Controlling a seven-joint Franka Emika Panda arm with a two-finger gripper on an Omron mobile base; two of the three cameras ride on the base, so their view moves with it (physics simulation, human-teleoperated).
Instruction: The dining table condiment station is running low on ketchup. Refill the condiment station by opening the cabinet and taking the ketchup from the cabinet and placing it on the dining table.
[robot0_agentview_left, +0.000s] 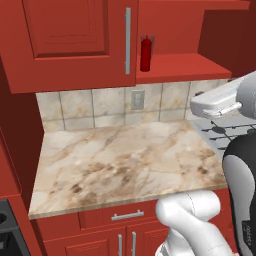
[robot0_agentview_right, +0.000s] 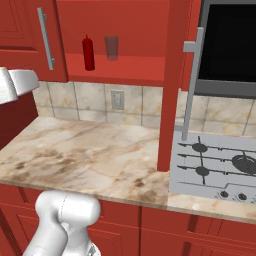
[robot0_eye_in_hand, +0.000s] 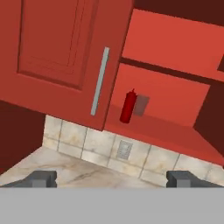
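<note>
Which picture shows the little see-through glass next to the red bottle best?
The right base view: the glass stands clear on the open cabinet shelf, just right of the ketchup. In the hand view it is a faint grey shape partly behind the bottle. In the left base view I cannot make it out.

Glossy white rounded arm segments (robot0_agentview_left: 192, 220) with smooth cast-like shells; a dark charcoal joint band (robot0_agentview_left: 240, 200), at 4 o'clock in the left base view, carries small illegible pale lettering. Two small dark grey squared finger tips (robot0_eye_in_hand: 41, 178) show at 6 o'clock in the hand view.
</note>
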